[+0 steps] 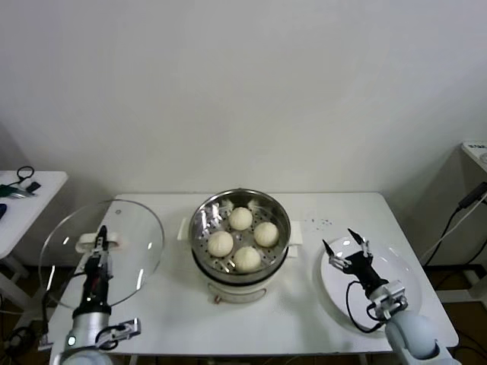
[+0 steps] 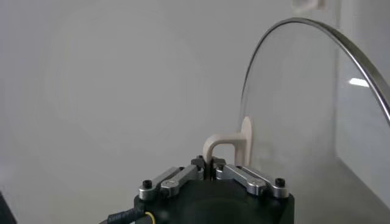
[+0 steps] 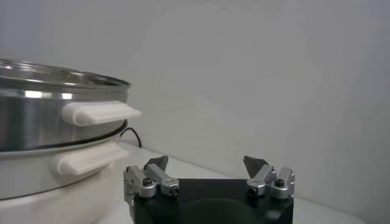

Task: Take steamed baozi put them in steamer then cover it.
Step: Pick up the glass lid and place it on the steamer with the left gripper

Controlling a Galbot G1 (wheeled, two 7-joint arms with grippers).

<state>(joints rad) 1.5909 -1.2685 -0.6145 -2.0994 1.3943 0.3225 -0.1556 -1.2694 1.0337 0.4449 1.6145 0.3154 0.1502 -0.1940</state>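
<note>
Several cream-white baozi (image 1: pixel 243 237) lie on the perforated floor of the shiny steel steamer (image 1: pixel 278 211) at the table's middle. My left gripper (image 1: pixel 101 237) is shut on the cream handle (image 2: pixel 220 145) of the round glass lid (image 1: pixel 141 228) and holds it tilted, left of the steamer. In the left wrist view the lid (image 2: pixel 323 103) stands on edge beyond the jaws. My right gripper (image 1: pixel 342 245) is open and empty over the flat white plate (image 1: pixel 399 277), right of the steamer. The right wrist view shows the steamer's wall (image 3: pixel 36 119) and side handles beyond that gripper (image 3: pixel 207 163).
A small white side table (image 1: pixel 38 190) with dark items stands at the far left. A cable and another surface's edge (image 1: pixel 473 148) are at the far right. The white table's edge (image 1: pixel 396 220) runs close past the plate.
</note>
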